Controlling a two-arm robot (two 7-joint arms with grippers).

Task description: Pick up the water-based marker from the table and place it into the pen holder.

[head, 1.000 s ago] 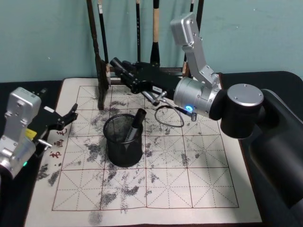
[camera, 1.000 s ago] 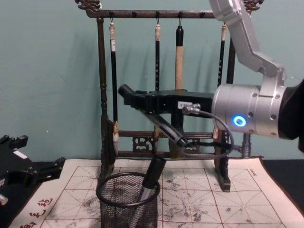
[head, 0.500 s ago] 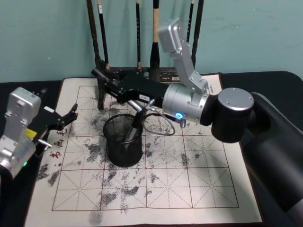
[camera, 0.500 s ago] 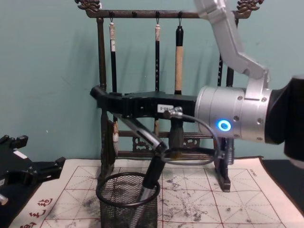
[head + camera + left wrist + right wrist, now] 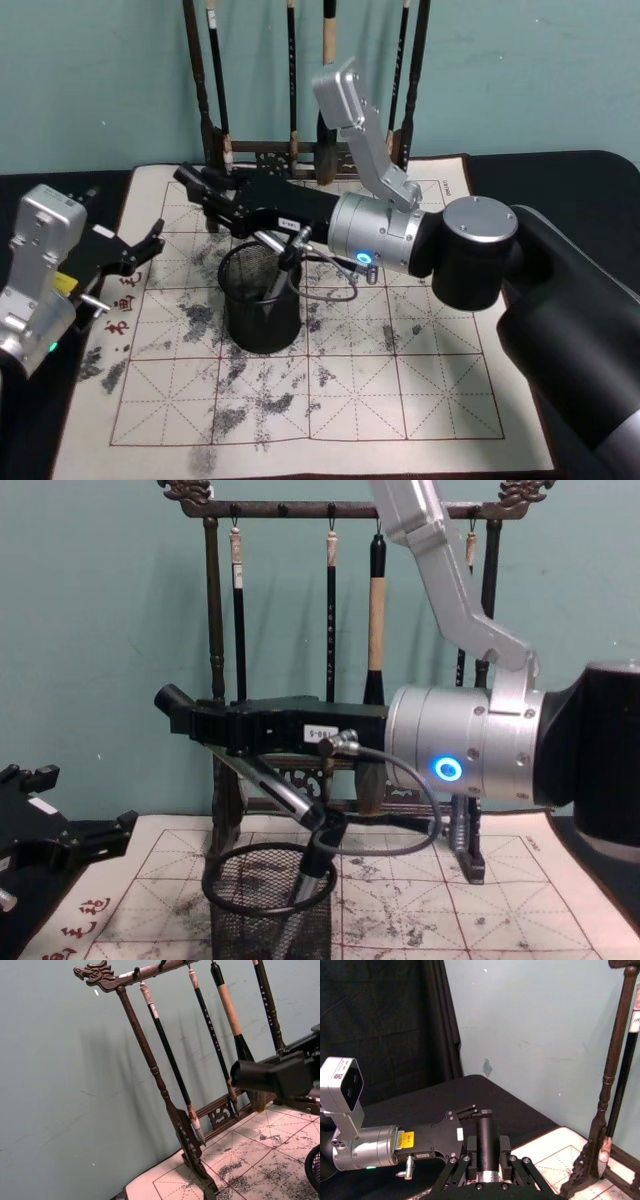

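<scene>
- Another pen stood tilted inside the pen holder [image 5: 261,297], with its lower end in the mesh cup and its upper end leaning over the rim toward the right side.
- The pen holder stood on the ink-stained practice mat [image 5: 400,380], in front of the brush rack [image 5: 215,680].
- The right gripper [image 5: 318,825] was just above the holder's rim, and its jaws held the water-based marker.
- In the chest view the marker [image 5: 310,875] slanted down to the right from these jaws, its lower end still above the holder's rim.
- The left gripper [image 5: 150,245] waited at the left edge of the mat, well apart from the holder, its jaws spread wide and holding nothing.
</scene>
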